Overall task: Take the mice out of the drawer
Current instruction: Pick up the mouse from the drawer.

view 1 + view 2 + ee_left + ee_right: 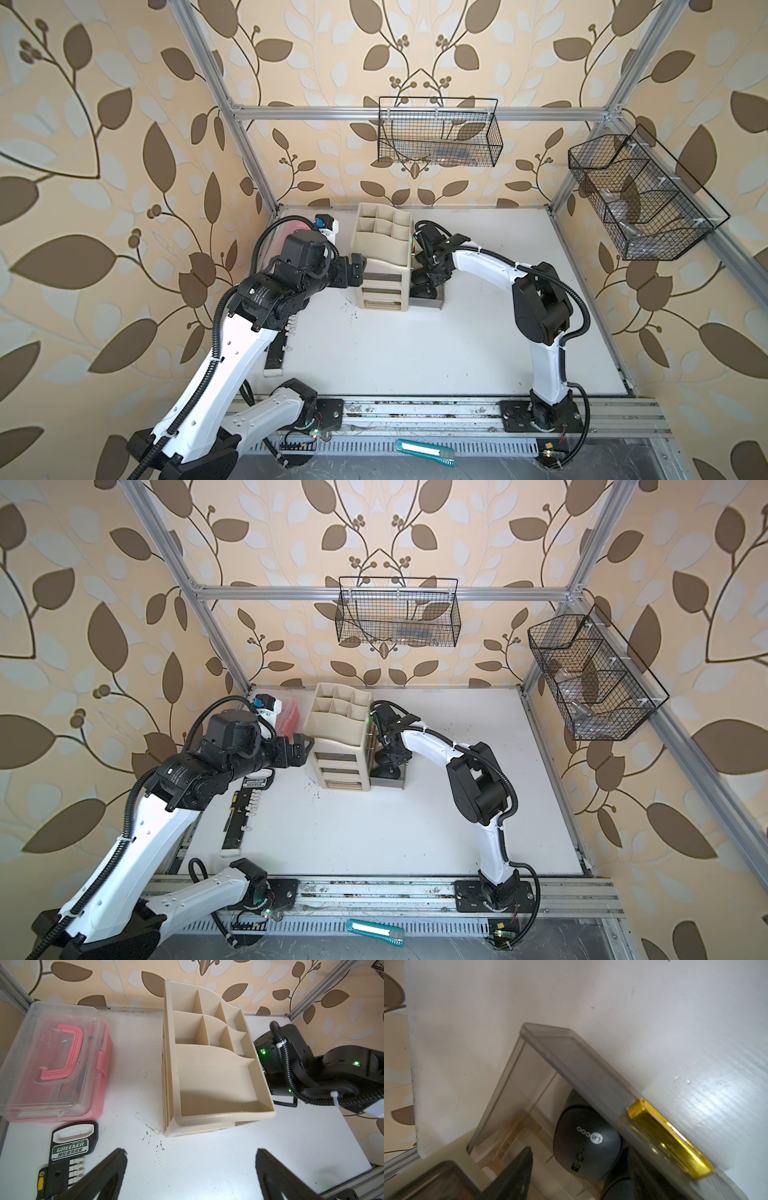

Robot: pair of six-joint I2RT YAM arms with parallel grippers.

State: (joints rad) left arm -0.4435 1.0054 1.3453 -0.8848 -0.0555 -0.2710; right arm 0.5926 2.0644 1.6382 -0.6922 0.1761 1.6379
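Note:
A translucent grey drawer with a gold handle stands pulled out of the right side of the beige organizer. Inside it lies a matte black mouse with a white logo. The rounded edge of a second dark mouse shows beside it. My right gripper reaches down into the drawer, open, its jaws on either side of the black mouse with a gap on one side. My left gripper hangs wide open and holds nothing, beside the organizer's left wall.
A clear box with a pink handle and a GREENER socket set lie left of the organizer. Two wire baskets hang on the frame. A teal utility knife lies on the front rail.

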